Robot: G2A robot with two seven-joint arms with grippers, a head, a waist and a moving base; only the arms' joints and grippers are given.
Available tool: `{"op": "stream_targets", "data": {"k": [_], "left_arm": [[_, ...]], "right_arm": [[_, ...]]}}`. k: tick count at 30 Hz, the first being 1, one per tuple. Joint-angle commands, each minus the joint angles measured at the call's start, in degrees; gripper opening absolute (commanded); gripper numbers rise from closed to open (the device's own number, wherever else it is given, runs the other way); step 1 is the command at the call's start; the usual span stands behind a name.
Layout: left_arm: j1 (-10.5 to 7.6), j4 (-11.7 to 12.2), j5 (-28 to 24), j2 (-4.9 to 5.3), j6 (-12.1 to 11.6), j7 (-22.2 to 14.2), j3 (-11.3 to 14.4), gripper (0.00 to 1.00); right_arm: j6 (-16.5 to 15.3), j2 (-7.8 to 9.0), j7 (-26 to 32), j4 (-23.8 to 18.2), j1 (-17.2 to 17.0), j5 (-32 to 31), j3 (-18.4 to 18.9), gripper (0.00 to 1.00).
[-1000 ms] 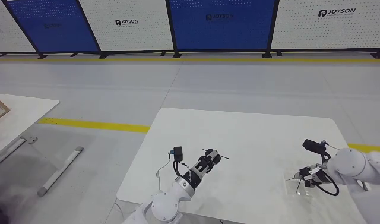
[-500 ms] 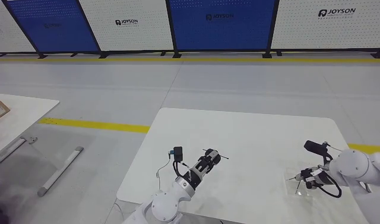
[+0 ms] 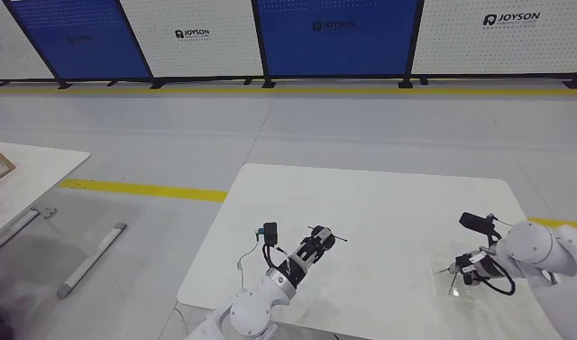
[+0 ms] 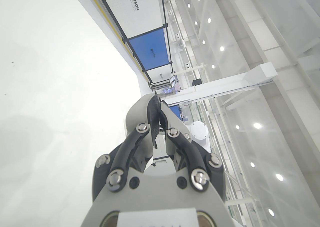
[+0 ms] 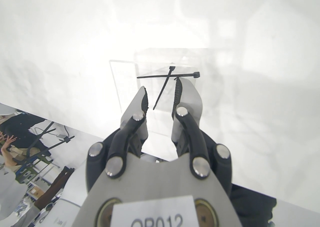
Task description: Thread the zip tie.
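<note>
Little is changing: right gripper (image 5: 161, 88), jaws spread, is drifting slightly above crossed ties (image 5: 168, 76) in tray (image 5: 125, 75); left gripper (image 4: 157, 105) is staying put, jaws pinching tie (image 3: 327, 234). Grasp seemingly not yet begun.

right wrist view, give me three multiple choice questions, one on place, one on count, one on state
1. Where do the zip ties lie?
A. in the clear tray
B. on the floor
C. in a blue bowl

2. How many zip ties are in the tray?
A. one
B. two
C. five

3. How is the right gripper?
A. shut on a zip tie
B. open, holding nothing
C. shut and empty

Answers:
1 A, the see-through walls of the tray stand around them.
2 B, two black strips cross each other.
3 B, its fingers stand apart above the ties, with nothing between them.
</note>
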Motion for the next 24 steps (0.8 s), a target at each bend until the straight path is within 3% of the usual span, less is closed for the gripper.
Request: {"op": "stream_targets", "data": {"k": [1, 17, 24], "left_arm": [[0.00, 0.0, 0.0, 0.00, 0.0, 0.0, 0.0, 0.00], [0.00, 0.0, 0.0, 0.00, 0.0, 0.0, 0.0, 0.00], [0.00, 0.0, 0.0, 0.00, 0.0, 0.0, 0.0, 0.00]], "right_arm": [[0.0, -0.23, 0.0, 0.8, 0.7, -0.1, -1.0, 0.25], [0.0, -1.31, 0.0, 4.6, 4.0, 0.2, -4.4, 0.18], [0.0, -1.58, 0.0, 5.5, 4.8, 0.4, -5.2, 0.06]]}}
